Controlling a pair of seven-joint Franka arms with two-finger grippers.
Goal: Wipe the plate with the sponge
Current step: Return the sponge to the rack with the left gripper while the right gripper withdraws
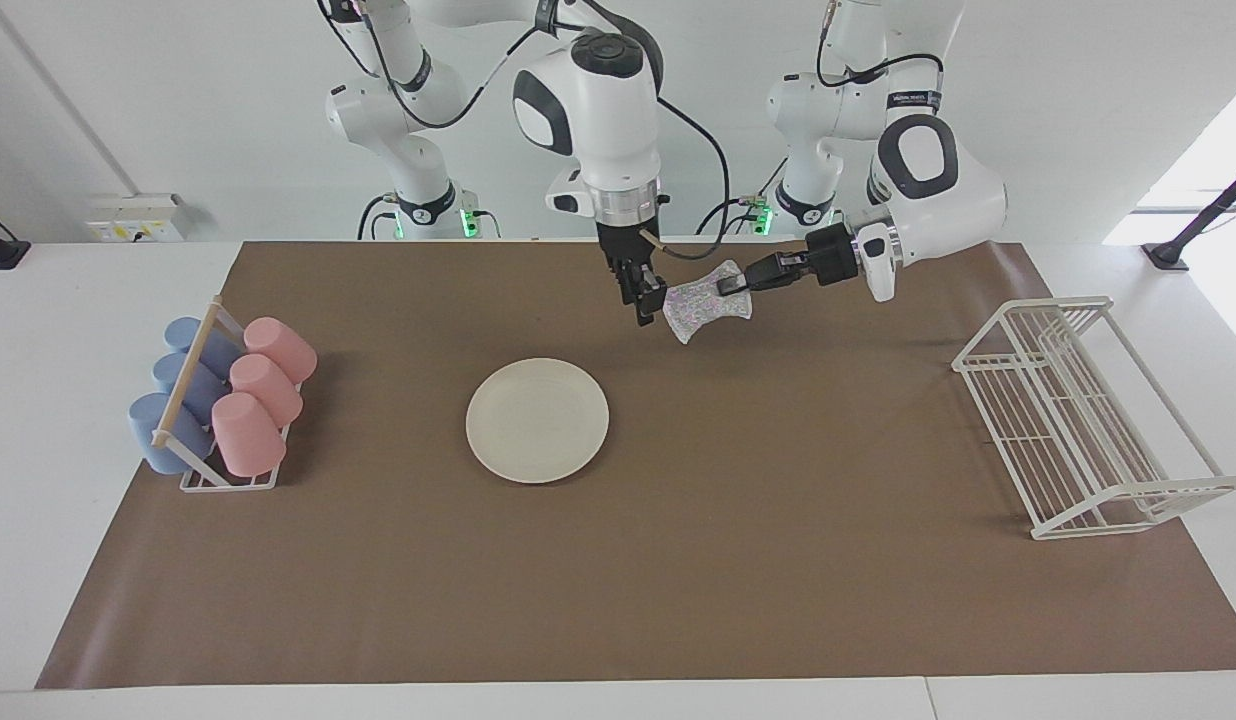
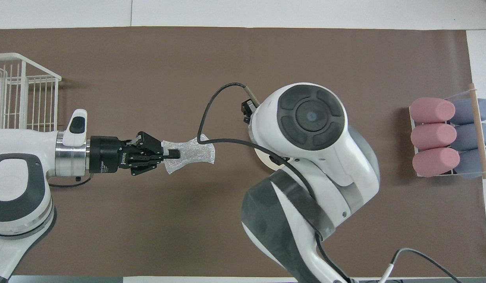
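Note:
The cream-white plate (image 1: pixel 537 420) lies flat on the brown mat (image 1: pixel 778 560) near the table's middle. In the overhead view only a sliver of the plate (image 2: pixel 263 160) shows under the right arm. The silvery speckled sponge (image 1: pixel 706 303) hangs in the air over bare mat, and it also shows in the overhead view (image 2: pixel 194 153). My left gripper (image 1: pixel 726 288) is shut on one end of the sponge, reaching in sideways (image 2: pixel 173 154). My right gripper (image 1: pixel 643 303) points down just beside the sponge's free end, open and holding nothing. It is hidden in the overhead view.
A rack of pink and blue cups (image 1: pixel 223 400) stands at the right arm's end of the mat (image 2: pixel 447 137). A white wire rack (image 1: pixel 1078 410) stands at the left arm's end (image 2: pixel 19 94).

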